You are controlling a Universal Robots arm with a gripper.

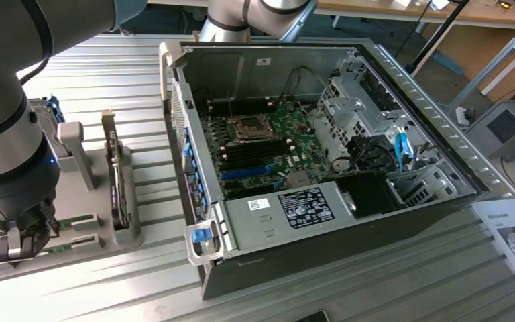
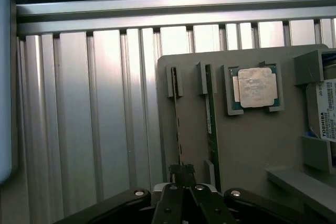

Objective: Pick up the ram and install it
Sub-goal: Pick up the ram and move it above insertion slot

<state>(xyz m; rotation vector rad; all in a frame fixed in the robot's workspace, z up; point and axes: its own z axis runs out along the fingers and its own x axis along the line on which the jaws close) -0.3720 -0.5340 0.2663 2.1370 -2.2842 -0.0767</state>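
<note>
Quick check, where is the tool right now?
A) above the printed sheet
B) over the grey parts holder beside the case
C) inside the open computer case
B: the tool hangs over the grey parts holder on the exterior view's left, outside the open computer case.

Exterior high, oblique — wrist down past claw (image 2: 182,169), tray (image 2: 252,145) shared

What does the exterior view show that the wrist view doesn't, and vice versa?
Exterior view: the open silver computer case with its green motherboard. Wrist view: the square silver processor chip. Both: the grey plastic parts holder, the long thin green ram stick on edge in its slot, the ribbed aluminium table, and the shut gripper above the holder.
</note>
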